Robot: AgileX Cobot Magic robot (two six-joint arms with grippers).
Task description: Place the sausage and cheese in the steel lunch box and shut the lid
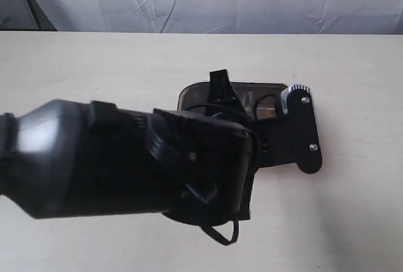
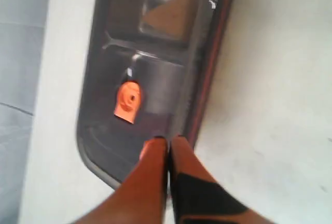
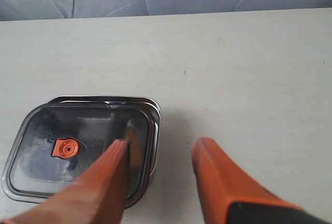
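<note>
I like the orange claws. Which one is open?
The right gripper: it gapes wide beside the lunch box. The left gripper is squeezed shut over the lid.

Pale table — 1 steel lunch box sits on it, lid on.

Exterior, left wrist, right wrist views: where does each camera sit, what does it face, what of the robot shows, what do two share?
Exterior: off the arms, looking down on the table; left arm hides most of the lid.
Left wrist: above the lid, facing down; shut left gripper shows.
Right wrist: beside the steel lunch box, facing over it; open right gripper shows.
Shared: both wrist views show the lid's valve.
</note>
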